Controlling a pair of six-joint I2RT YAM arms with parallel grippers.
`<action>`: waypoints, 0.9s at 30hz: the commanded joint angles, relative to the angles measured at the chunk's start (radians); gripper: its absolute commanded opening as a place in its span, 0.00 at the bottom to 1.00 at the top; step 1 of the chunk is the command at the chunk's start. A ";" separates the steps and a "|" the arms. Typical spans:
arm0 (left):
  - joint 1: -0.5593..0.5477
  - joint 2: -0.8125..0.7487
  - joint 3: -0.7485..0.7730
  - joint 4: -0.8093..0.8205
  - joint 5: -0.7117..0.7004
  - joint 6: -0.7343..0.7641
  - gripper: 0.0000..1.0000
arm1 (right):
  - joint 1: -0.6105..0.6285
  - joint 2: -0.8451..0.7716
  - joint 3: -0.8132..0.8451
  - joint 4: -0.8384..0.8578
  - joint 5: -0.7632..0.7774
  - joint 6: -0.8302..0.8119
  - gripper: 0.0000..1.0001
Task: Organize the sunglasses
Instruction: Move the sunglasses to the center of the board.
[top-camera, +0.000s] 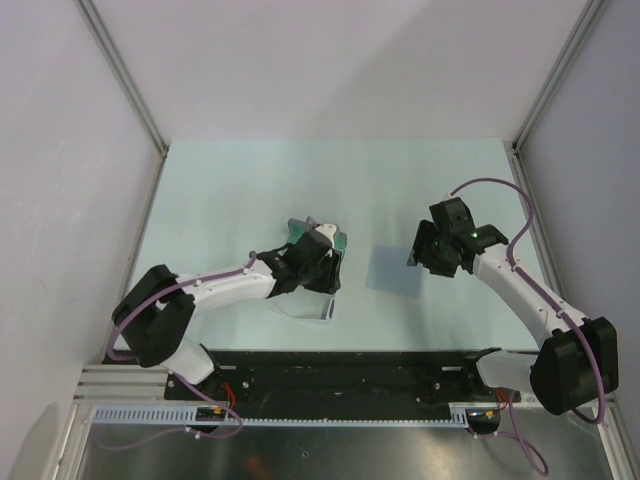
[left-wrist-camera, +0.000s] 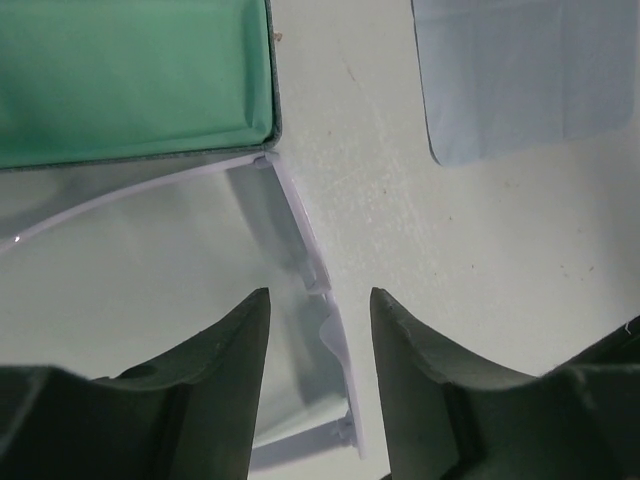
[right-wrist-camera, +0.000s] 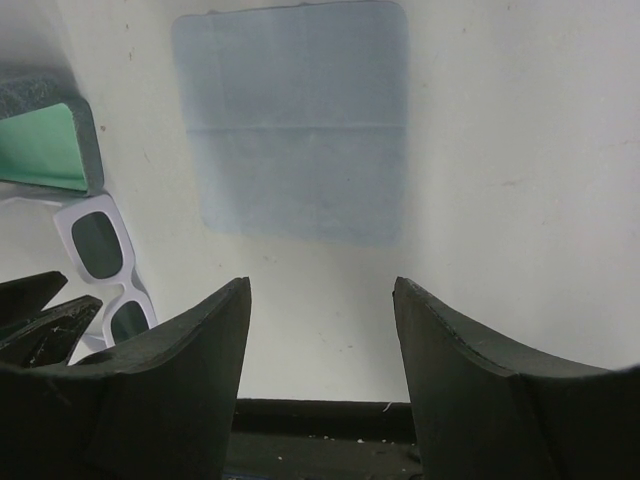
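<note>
The sunglasses (left-wrist-camera: 338, 335) lie on the table just in front of the open grey case (left-wrist-camera: 130, 75) with its green lining. They have a white frame and dark lenses. My left gripper (left-wrist-camera: 313, 295) hangs over them with its jaws apart. The white front of the frame runs between the two fingers and a gap shows on each side. In the right wrist view the sunglasses (right-wrist-camera: 100, 260) sit left of the grey-blue cloth (right-wrist-camera: 295, 130). My right gripper (right-wrist-camera: 320, 290) is open and holds nothing, beside the cloth. From above, the sunglasses (top-camera: 325, 308) show faintly below the left gripper (top-camera: 322, 275).
The cloth (top-camera: 395, 270) lies flat between the two arms, and the right gripper (top-camera: 432, 252) sits at its right edge. The case (top-camera: 341, 242) is partly covered by the left wrist. A black rail (top-camera: 340, 370) borders the table's near edge.
</note>
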 joint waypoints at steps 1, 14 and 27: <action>-0.002 0.038 0.046 0.017 -0.009 -0.018 0.49 | 0.006 -0.033 -0.009 0.005 0.018 -0.012 0.64; -0.002 0.090 0.081 0.031 -0.027 0.002 0.24 | -0.004 -0.042 -0.012 0.000 0.030 -0.018 0.62; -0.001 -0.014 -0.003 0.025 -0.026 0.013 0.00 | -0.014 -0.042 -0.010 0.004 0.040 -0.019 0.61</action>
